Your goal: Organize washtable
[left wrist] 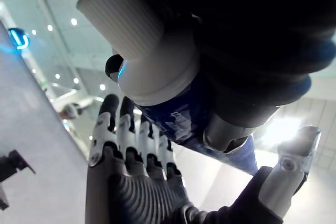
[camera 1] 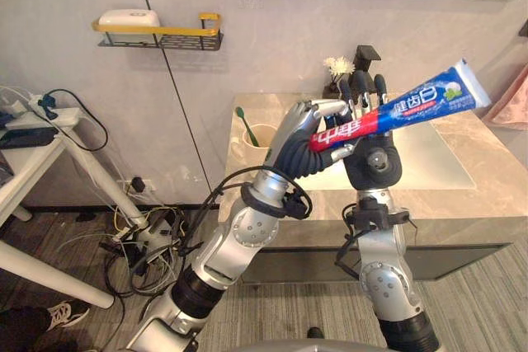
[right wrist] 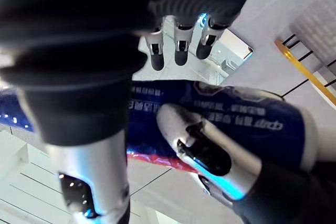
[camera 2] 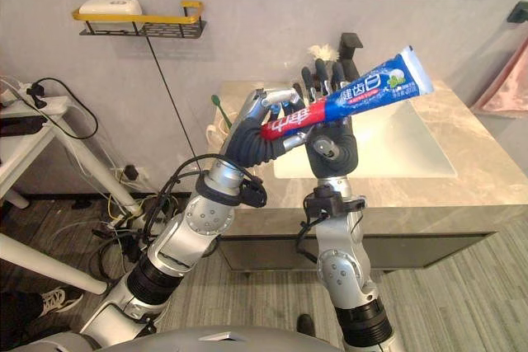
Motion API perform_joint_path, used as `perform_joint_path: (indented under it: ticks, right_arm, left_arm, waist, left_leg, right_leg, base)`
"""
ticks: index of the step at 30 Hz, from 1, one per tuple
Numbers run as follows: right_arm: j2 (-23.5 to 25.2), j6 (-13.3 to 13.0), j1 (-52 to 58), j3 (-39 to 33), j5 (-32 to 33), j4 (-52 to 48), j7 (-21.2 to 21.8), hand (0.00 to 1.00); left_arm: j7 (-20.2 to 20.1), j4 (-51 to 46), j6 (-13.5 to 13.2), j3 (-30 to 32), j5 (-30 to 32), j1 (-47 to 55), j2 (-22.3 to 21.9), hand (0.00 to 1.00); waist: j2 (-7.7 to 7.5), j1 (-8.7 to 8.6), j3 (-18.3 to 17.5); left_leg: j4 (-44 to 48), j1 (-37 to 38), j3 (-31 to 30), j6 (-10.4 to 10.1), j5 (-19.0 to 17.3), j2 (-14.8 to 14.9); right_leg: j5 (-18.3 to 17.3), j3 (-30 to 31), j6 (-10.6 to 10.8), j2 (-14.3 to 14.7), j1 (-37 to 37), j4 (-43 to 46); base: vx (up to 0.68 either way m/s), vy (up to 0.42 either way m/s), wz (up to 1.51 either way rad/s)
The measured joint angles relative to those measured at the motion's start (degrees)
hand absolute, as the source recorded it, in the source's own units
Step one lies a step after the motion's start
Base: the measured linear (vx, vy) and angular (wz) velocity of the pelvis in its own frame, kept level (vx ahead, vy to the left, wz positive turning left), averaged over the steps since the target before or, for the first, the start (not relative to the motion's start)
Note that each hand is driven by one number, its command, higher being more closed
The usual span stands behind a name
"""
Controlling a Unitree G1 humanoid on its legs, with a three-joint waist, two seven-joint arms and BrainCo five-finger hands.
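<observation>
Washtable (camera 1: 487,172) | left robot hand (camera 1: 301,142) grasping toothpaste tube (camera 1: 417,105) | right robot hand (camera 1: 373,162) released

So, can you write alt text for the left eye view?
The left hand curls round the red end of a blue toothpaste tube held up before the marble washtable; the right hand stands open behind the tube. A green toothbrush stands in a cup.

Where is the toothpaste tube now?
The toothpaste tube is raised mid-frame in the eye views, before the washbasin, cap end in the left hand, against the right hand.
</observation>
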Motion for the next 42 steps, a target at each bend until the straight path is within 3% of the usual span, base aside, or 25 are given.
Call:
perform_joint_path:
  ticks: [8,29,30,42]
  right_arm:
    - [0.0,-0.5,-2.4,-0.1,1.1,0.0,-0.5,0.0]
    - [0.6,-1.3,-1.7,-2.7,1.1,0.0,-1.4,0.0]
    - [0.6,-1.3,-1.7,-2.8,1.1,0.0,-1.4,1.0]
    - [0.6,-1.6,-1.7,-4.3,2.1,0.0,-2.2,1.0]
  left_arm:
    - [-0.3,0.3,-0.9,-2.7,0.1,0.2,0.8,1.0]
    - [-0.3,2.2,-2.2,-0.6,0.7,6.1,1.1,1.0]
    - [-0.3,2.2,-2.2,-0.5,1.0,6.5,1.1,1.0]
    - [-0.3,2.8,-2.3,-0.6,1.0,7.1,1.2,1.0]
  waist:
    - [-0.39,0.02,-0.3]
    - [-0.92,0.04,-0.4]
    - [-0.92,0.03,-0.4]
    - [-0.98,0.14,-0.3]
  left_leg:
    - [-0.3,0.0,-0.5,0.0,0.2,0.0]
    - [-1.0,0.3,-0.1,0.0,0.4,0.1]
    - [-1.0,0.3,-0.1,0.0,0.4,0.1]
    - [-1.1,0.3,0.0,0.0,0.4,0.1]
  right_leg:
    - [0.0,-0.6,0.0,0.0,0.1,0.0]
    - [-0.1,-0.5,-0.1,0.0,0.0,0.0]
    - [-0.1,-0.5,-0.1,0.1,0.0,0.0]
    - [-0.2,-0.5,-0.2,0.1,-0.1,0.0]
  base:
    - [0.0,-0.002,0.02]
    - [0.0,0.0,0.0]
    - [0.0,0.0,0.0]
    - [0.0,0.0,0.0]
